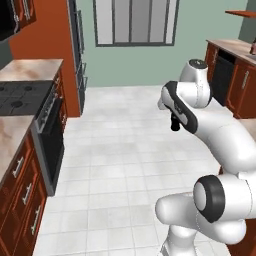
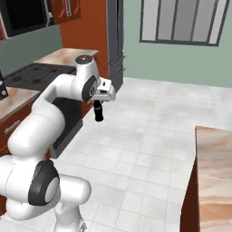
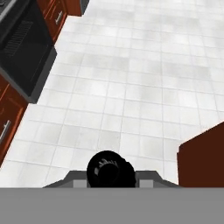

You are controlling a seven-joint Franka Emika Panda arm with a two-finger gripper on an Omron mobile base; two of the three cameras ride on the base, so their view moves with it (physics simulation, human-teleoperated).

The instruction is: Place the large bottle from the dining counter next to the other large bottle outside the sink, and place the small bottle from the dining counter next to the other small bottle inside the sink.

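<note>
Item: small bottle (image 2: 98, 111) in carriage, jaws held wide apart around it, held above the tiled floor (image 1: 120, 165).

Nearest, between the jaws of my gripper (image 3: 110, 169): the short black bottle, upright, its round dark top against the hand camera. I judge the grip firm but high on the neck, so I would keep the wrist level and the base turn slow to stop it swinging. Below the jaws: bare white tiles only. Off to one side, lower: the black oven front (image 3: 27, 52) with wooden cabinets (image 1: 22, 200). To the other side: the red-orange edge of the dining counter (image 2: 216, 176). Far beyond: the window wall (image 1: 135, 22). I cannot see the sink yet; I would find it before lowering.
</note>
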